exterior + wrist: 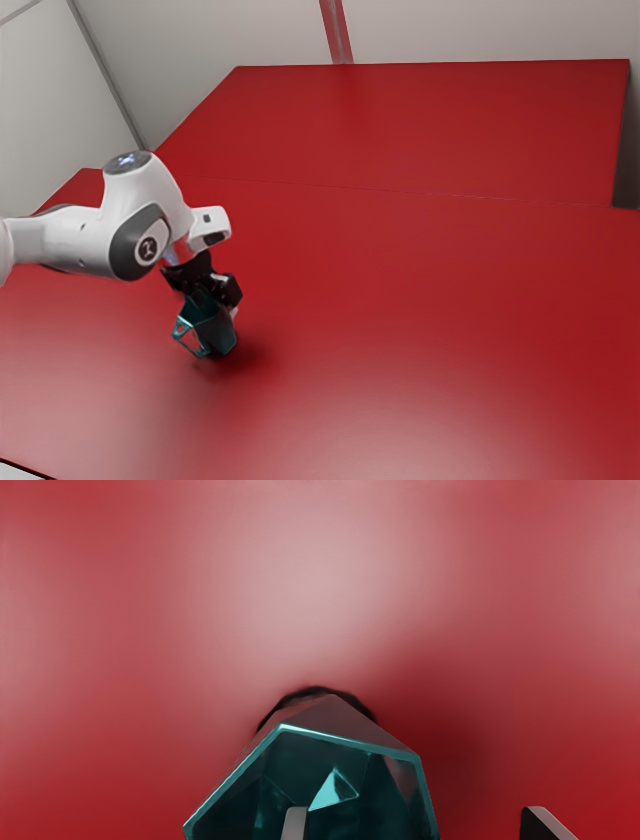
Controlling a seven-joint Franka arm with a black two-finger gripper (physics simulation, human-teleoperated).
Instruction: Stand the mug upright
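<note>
Spreading wide, the end effector (pixel 422 825) is straddling one wall of the mug, one fingertip reaching inside its mouth and the other standing outside, apart from it. Such a placing is suiting a pinch on the wall, or a letting-go after one; either reading is fitting. Beneath, the red counter (pixel 420 330) is carrying the mug (pixel 212 328) nearer its near edge than its far edge, toward the corner at the exterior view's lower left. The mug is turning its mouth up toward the end effector, looking roughly upright, though a slight lean is remaining hard to judge. Its faceted dark-teal body is gleaming, its angular rim (pixel 350 741) is catching light, and its open-loop handle (pixel 183 336) is pointing toward the exterior view's left.
</note>
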